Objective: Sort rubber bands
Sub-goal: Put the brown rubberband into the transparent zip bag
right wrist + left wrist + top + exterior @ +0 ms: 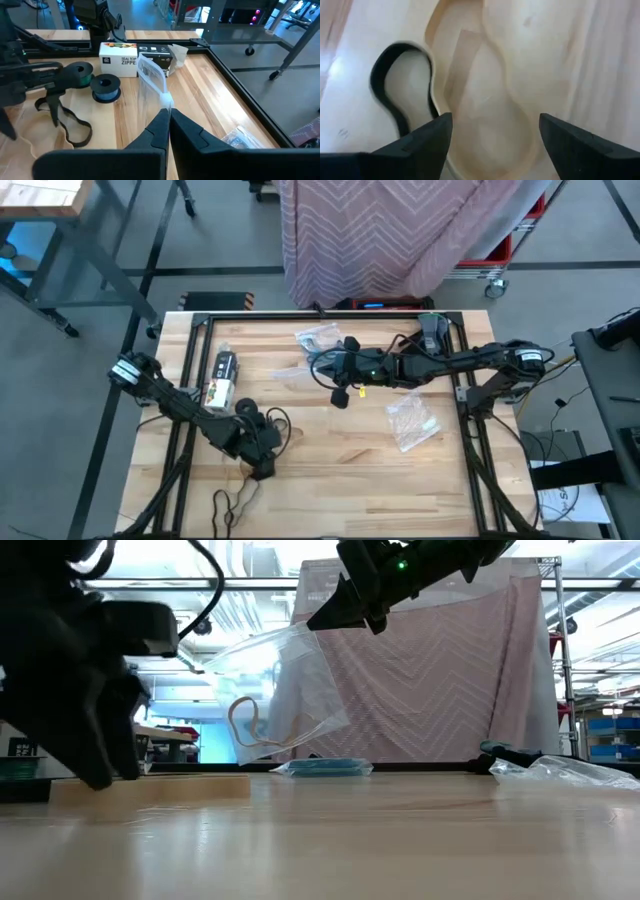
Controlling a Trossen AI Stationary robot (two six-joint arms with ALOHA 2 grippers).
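Two rubber bands [470,100] lie beyond open left gripper [492,137].

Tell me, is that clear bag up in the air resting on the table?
No, the right gripper holds the clear bag hanging above the table.

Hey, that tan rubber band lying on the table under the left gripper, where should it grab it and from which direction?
Come straight down from above. The tan rubber band lies flat on the table, so pinch across one strand at its narrow waist, clear of the black rubber band alongside. The left gripper hangs open over it.
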